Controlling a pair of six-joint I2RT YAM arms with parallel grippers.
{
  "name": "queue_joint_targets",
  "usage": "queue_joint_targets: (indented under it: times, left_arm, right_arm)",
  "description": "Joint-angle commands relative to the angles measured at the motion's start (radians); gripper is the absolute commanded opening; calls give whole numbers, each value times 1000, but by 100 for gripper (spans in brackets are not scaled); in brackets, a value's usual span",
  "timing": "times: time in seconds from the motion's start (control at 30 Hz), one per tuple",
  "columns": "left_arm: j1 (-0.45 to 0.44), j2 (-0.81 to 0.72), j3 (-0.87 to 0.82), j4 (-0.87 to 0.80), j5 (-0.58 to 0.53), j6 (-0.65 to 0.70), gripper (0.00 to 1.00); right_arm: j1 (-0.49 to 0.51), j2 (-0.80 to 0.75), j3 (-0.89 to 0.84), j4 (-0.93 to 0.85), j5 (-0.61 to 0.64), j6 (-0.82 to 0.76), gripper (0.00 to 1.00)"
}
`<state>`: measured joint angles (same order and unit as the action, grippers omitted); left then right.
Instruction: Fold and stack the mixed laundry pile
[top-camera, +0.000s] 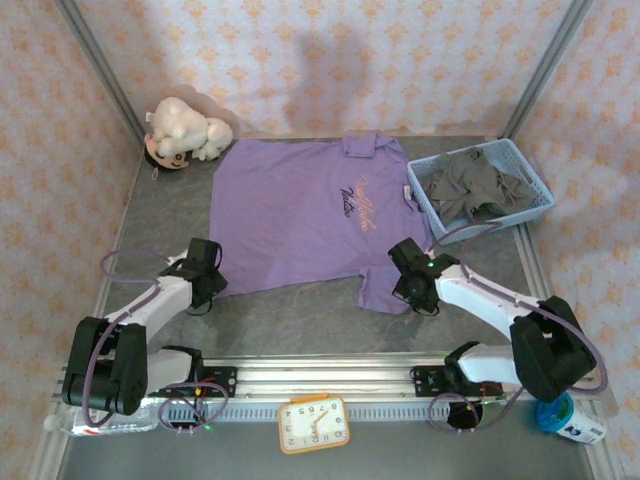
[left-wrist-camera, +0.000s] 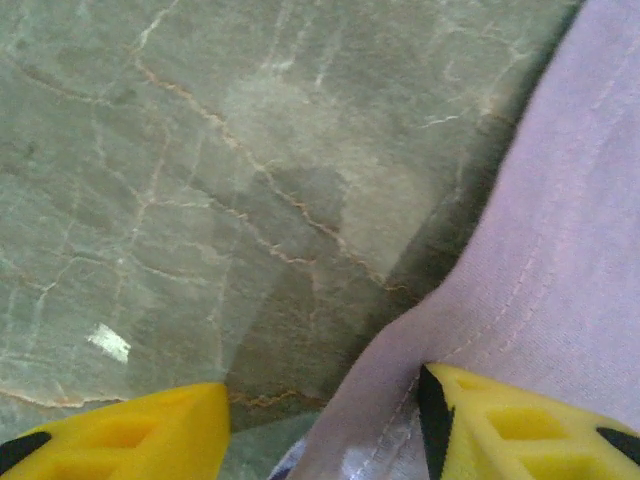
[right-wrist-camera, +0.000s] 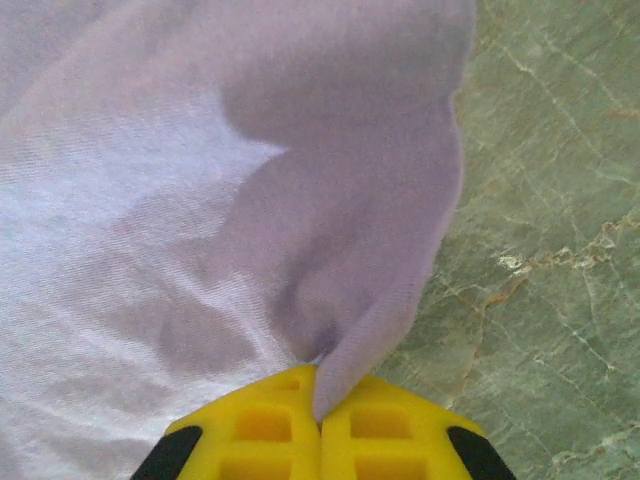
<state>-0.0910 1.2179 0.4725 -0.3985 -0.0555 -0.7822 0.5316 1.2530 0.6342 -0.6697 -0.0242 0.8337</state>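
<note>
Sleeve edge in right tool (right-wrist-camera: 320, 422) (table (right-wrist-camera: 545, 250) alongside)

Spread flat across the grey marbled table (top-camera: 300, 322): a lilac-purple shirt (top-camera: 290, 215), collar toward the right, dark and orange script logo on the chest. Just beside its collar, a light blue lattice basket (top-camera: 541, 196) holding a crumpled dark grey-olive shirt (top-camera: 468, 188). In the far left corner, a white plush toy (top-camera: 186, 131), near the far hem corner. Left gripper (top-camera: 206, 282) low at the near left hem corner; right gripper (top-camera: 411, 282) low over the near sleeve. Left jaws half open, right jaws shut. Between the arm bases, an orange-framed clock (top-camera: 313, 424), face up.
</note>
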Motion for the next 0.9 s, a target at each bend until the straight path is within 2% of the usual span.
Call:
queue_joint_targets:
  times: [0.0,0.1,0.2,0.37,0.53,0.77,0.87]
  left_arm:
    - [-22,53,-12,77,70,-29,35]
    - [-24,45,-9,69,72,-28,11]
    - [-26,21,-5,43,72,-19,0]
    - [-26,-57,26,19,77,-19,0]
    - [-23,-83,162,-17,28,18,0]
    - [34,19,312,68,-41,5,0]
    - [67,96,374,108,-64,-9,0]
  right_arm:
    - [5,-26,25,-63,55,-7,0]
    - [6,-35,30,-97,56,-10,0]
    - [10,-55,30,-122,18,-11,0]
    - [17,-127,98,-149,-20,-9,0]
    - [-2,-138,234,-122,43,-57,0]
    - [-63,20,452,41,200,-186,0]
    - [-115,123,542,115,209,-226,0]
